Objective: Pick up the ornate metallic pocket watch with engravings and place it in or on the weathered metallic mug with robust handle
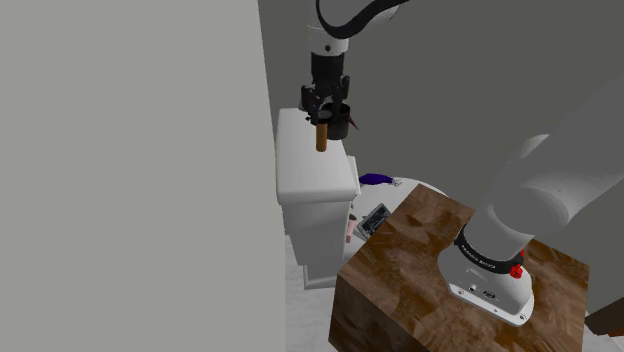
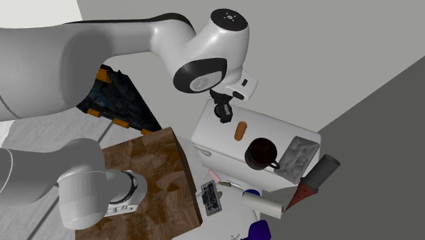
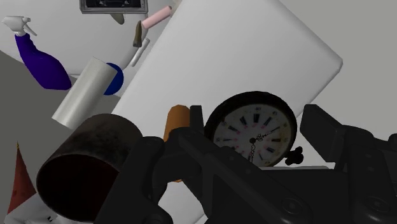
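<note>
The pocket watch [image 3: 254,137] is clasped between the fingers of the gripper [image 1: 325,106], and the dark mug [image 3: 83,168] is found just beside them, mouth upward.

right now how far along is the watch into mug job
Done: the gripper is shut on the pocket watch, held above the white cabinet top. In hand: the carry to the dark mug, which stands close beside the gripper, nothing visible inside. Left: bring the watch over the mug's mouth and release it.
</note>
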